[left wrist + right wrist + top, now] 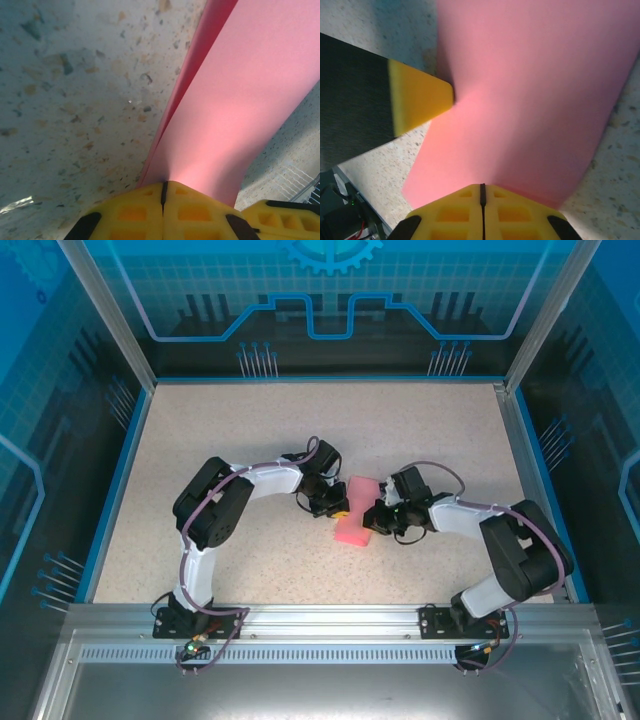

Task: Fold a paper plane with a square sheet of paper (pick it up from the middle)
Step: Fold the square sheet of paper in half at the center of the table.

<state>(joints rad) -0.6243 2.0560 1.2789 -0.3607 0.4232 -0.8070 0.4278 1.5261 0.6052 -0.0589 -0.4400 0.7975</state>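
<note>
1. Near the middle of the speckled beige surface [220, 430], the thin pink-red sheet of paper [357, 510] sat doubled over between my two arms.
2. My left pincer [163, 186] was clamped on one edge of it, yellow fingers pressed together.
3. My right pincer [481, 189] gripped the opposite edge the same way.
4. In the right wrist view, a yellow finger of my left pincer touched the paper's far side.

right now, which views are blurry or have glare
Top external: sharp, evenly lit, pink paper small. Left wrist: paper soft up close, table speckles sharper, glare patch low left. Right wrist: paper and the yellow finger at left blurred.
</note>
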